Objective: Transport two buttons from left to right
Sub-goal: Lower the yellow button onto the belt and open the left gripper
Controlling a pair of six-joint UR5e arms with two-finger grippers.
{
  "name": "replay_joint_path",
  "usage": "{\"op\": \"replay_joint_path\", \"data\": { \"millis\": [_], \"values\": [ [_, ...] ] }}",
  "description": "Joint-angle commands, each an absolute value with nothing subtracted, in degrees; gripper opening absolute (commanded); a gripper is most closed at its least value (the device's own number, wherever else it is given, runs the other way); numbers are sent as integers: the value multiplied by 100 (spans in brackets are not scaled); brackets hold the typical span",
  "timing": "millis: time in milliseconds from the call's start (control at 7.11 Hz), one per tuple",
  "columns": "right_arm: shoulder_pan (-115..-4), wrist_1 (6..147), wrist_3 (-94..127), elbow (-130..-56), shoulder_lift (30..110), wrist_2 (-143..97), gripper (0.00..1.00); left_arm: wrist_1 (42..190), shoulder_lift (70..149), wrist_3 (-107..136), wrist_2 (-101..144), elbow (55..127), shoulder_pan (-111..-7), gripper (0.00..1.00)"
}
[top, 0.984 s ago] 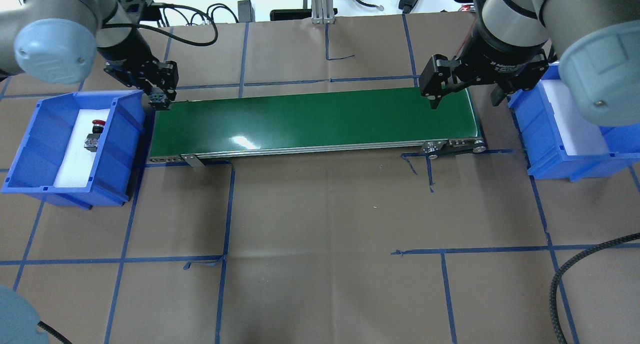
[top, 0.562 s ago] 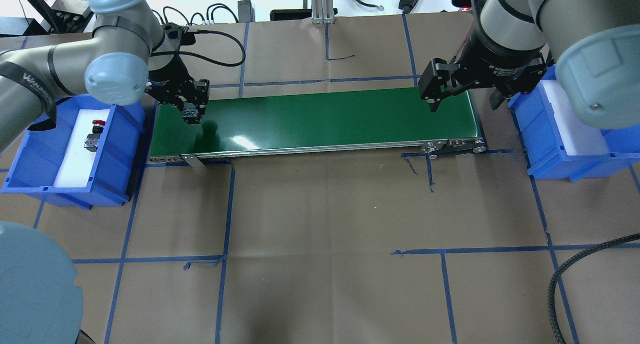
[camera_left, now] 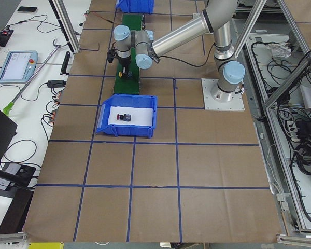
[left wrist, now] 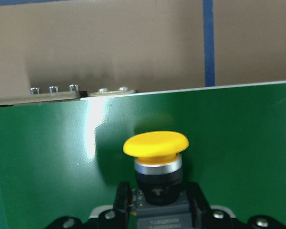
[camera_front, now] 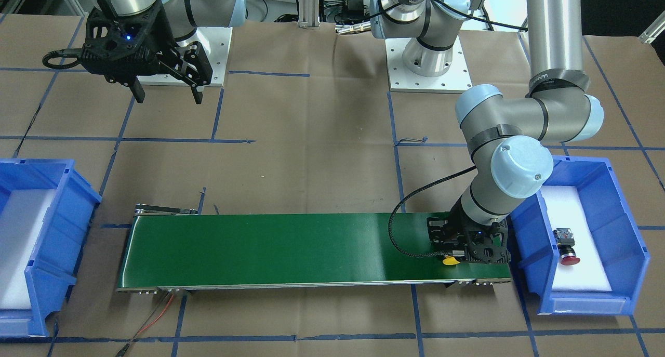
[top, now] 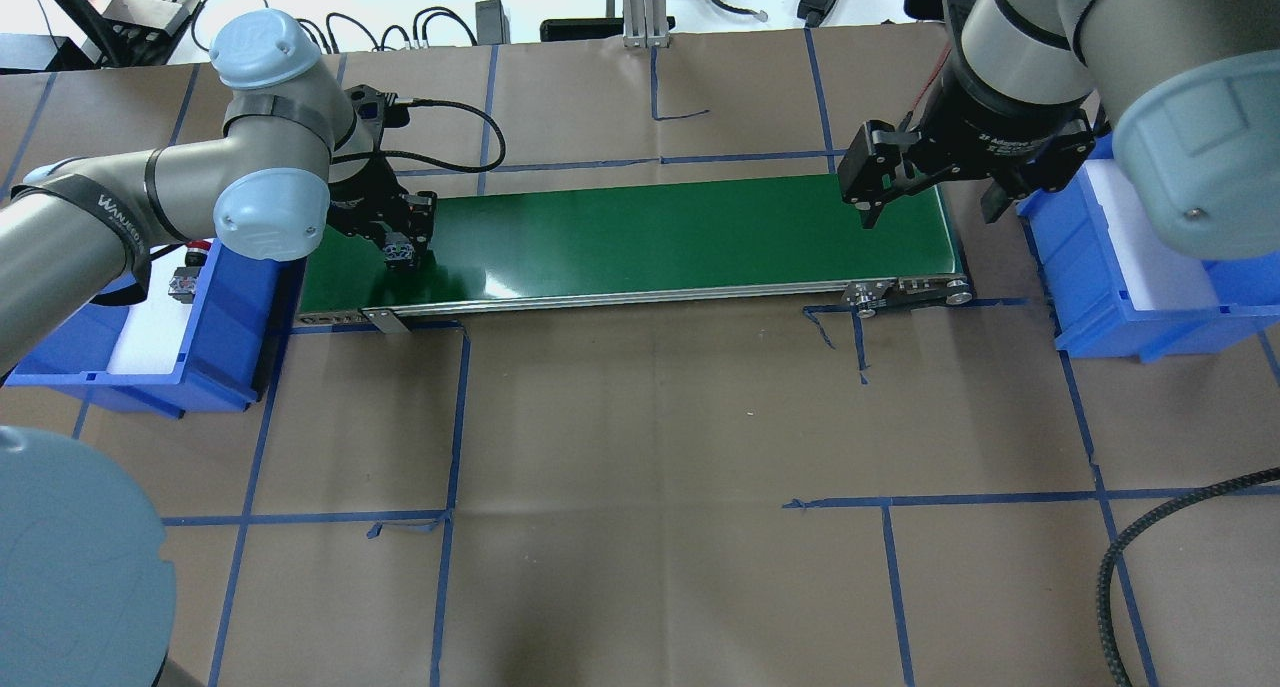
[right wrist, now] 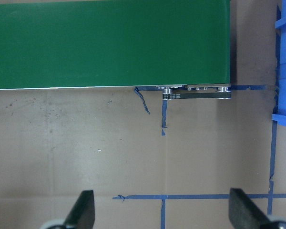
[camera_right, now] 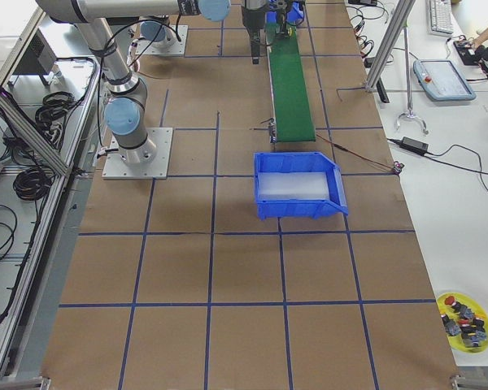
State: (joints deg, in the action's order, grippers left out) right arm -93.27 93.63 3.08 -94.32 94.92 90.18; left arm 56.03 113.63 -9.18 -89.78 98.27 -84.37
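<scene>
Only the left wrist view shows me the yellow button (left wrist: 156,145) plainly, pinched in the left gripper's (top: 402,250) jaws over the green belt's (top: 650,232) end; overhead, that arm half hides the red button (camera_front: 566,248) in its blue bin (camera_front: 623,227); the right gripper (top: 930,207) has its jaws spread.

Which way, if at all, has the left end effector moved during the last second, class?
Yes. In the overhead view the left end effector has shifted from the far left corner of the green belt rightward, toward its near edge.
</scene>
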Motion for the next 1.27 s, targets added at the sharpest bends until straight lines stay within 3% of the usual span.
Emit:
{"op": "replay_joint_path", "data": {
  "millis": [0,281,703,1125],
  "values": [
    [-9334,9343,316,-9404,9501,9018,100,5563,11312,-888,-8930,9783,-8437,100],
    [-9325,9334,308,-9413,9501,9026,100,5668,11128,-896,-8973,9607,-8429,100],
    [-9334,9334,316,-9404,9501,9018,100,7298,9812,-993,-8982,9396,-8297,100],
    [-9325,9237,308,-9378,9510,9018,100,7567,9799,-1037,-8991,9168,-8209,100]
  ]
}}
